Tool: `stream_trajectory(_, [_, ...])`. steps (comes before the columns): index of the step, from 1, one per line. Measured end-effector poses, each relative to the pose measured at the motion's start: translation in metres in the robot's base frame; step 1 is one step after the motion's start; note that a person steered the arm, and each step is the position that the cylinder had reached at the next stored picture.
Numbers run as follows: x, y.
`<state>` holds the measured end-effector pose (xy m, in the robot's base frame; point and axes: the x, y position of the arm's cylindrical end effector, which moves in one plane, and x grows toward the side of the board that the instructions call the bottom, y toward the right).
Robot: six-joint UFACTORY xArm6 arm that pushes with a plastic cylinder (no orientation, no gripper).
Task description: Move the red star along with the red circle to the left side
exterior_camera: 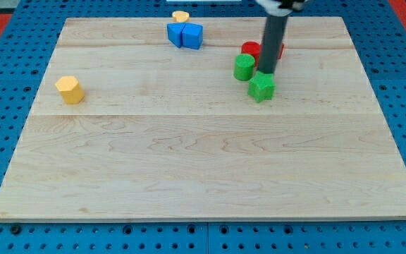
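Note:
My tip is at the end of the dark rod, in the upper right part of the wooden board. A red circle sits just left of the rod. A second red block, its shape hidden by the rod, peeks out on the rod's right. The tip stands just below these red blocks, between a green cylinder on its left and a green star-like block just below it.
Two blue blocks sit together near the view's top, with a small yellow block behind them. A yellow hexagonal block sits at the board's left. Blue pegboard surrounds the board.

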<state>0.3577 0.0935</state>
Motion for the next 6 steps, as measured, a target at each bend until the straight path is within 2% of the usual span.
stream_trajectory(1, [-0.007, 0.035])
stream_trajectory(2, [-0.042, 0.117])
stream_trajectory(3, [-0.083, 0.106])
stream_trajectory(4, [-0.078, 0.046])
stream_trajectory(6, [-0.001, -0.117])
